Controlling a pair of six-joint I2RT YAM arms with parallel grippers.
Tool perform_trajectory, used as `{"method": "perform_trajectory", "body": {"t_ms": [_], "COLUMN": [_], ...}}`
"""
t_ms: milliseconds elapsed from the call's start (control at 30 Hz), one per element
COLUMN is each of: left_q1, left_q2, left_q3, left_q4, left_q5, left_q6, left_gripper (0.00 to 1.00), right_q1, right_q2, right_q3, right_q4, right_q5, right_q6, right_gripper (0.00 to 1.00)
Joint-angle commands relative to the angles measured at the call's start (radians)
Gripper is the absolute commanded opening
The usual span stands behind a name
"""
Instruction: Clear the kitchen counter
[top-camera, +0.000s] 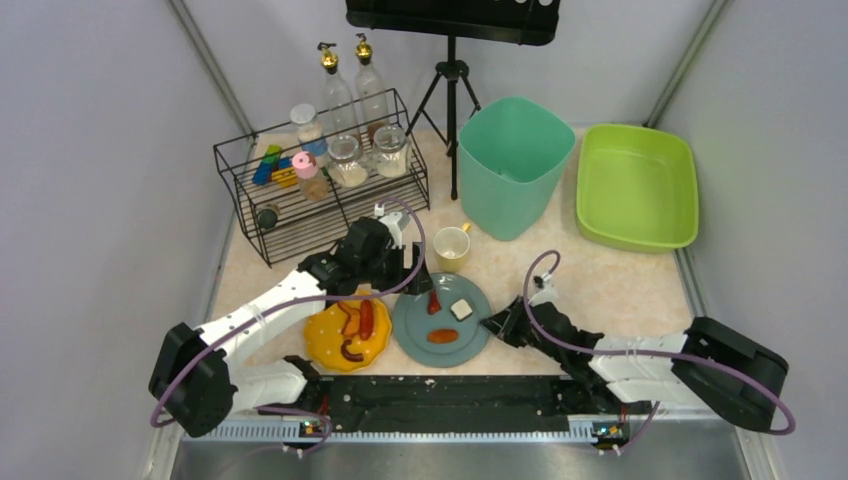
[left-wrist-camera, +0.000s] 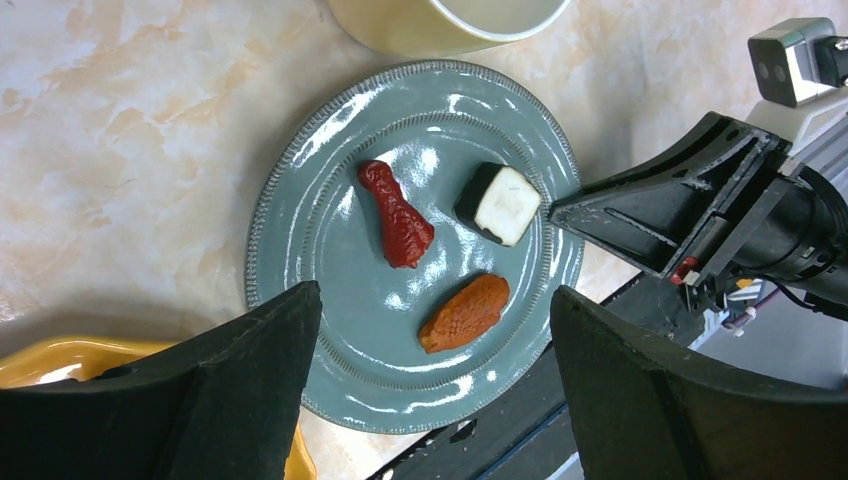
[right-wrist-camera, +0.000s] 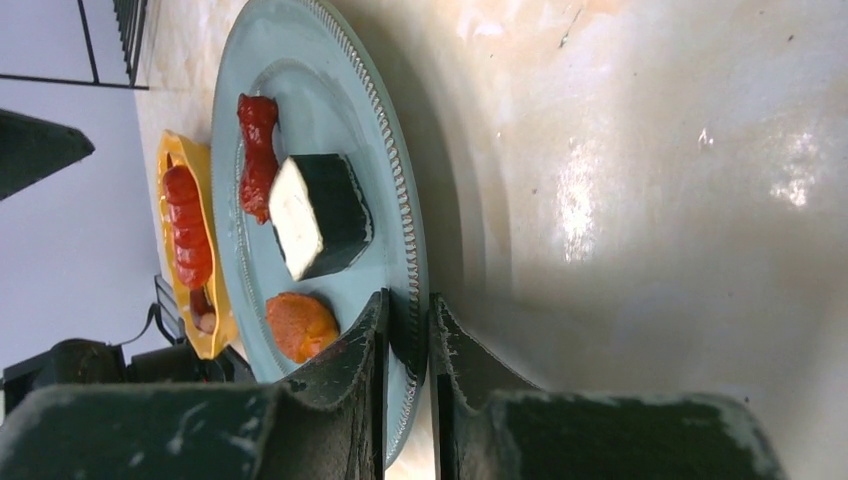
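Judged barely begun: large flat beige marbled kitchen counter (top-camera: 610, 285), filling the middle of the overhead view between grey walls and a black front rail, loaded with dishes. At lower centre, flat on it, a round grey-blue glazed plate (top-camera: 412, 338) carrying a red drumstick-shaped piece (top-camera: 433, 302), a black-sided white block (top-camera: 461, 309) and an orange-brown nugget (top-camera: 442, 336). Just beside it to the left, a wavy yellow plate (top-camera: 322, 350) with reddish sausages (top-camera: 366, 318); just above, a cream mug (top-camera: 451, 247). Further up, a tall teal plastic bin (top-camera: 515, 165), a shallow lime-green tub (top-camera: 637, 185) at upper right and a black wire rack (top-camera: 245, 185) of jars and bottles at upper left. Right gripper (right-wrist-camera: 408, 310) low at the grey-blue plate's right edge, jaws pinched on its ribbed rim, one finger on the inner side, the other outside. Left gripper (left-wrist-camera: 435, 295) hovering over the same plate, jaws spread wide, holding nothing. Probably in hand: lifting this plate away; both plates, their food and the mug all left to deal with. Visible only in the right wrist view: the rim caught between the two fingers, a dark blur from overhead. Sharp in both wrist views: the three food shapes and the right fingertip at the rim. Found only overhead: bin and tub.
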Motion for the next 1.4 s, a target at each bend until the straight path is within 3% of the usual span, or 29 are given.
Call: {"method": "perform_trajectory", "body": {"t_ms": [0,233,367,833,1367], "left_q1": [-0.006,-0.006,-0.006,-0.006,-0.006], "left_q2": [-0.017,-0.051,-0.058,-0.098,-0.143], "left_q3": [0.002,0.026,0.03,0.023,0.026], "left_q4": [0.019,-0.008,-0.012,-0.036,-0.054], "left_q5": [-0.006,-0.024,-0.027,-0.051,-0.066], "left_q6": [0.002,0.008,0.008,0.005,-0.003], "left_gripper": [0.89,0.89,0.89,0.89,0.89], "right_q1": [0.003,0.003,0.003,0.005,0.004], "right_q2": [-0.15,-0.588,-0.693,-0.545,-0.621], "right_q3": [-0.047,-0.049,-0.055,-0.07,-0.11], "right_q4": [-0.187,-0.484,-0.539,-0.292,-0.224], "right_q5": [0.007,0.072,0.068,-0.001,-0.019], "right_q6": [-0.055,-0.05,-0.034,0.011,0.096], "right_gripper": [0.0,0.0,0.0,0.0,0.0]}}
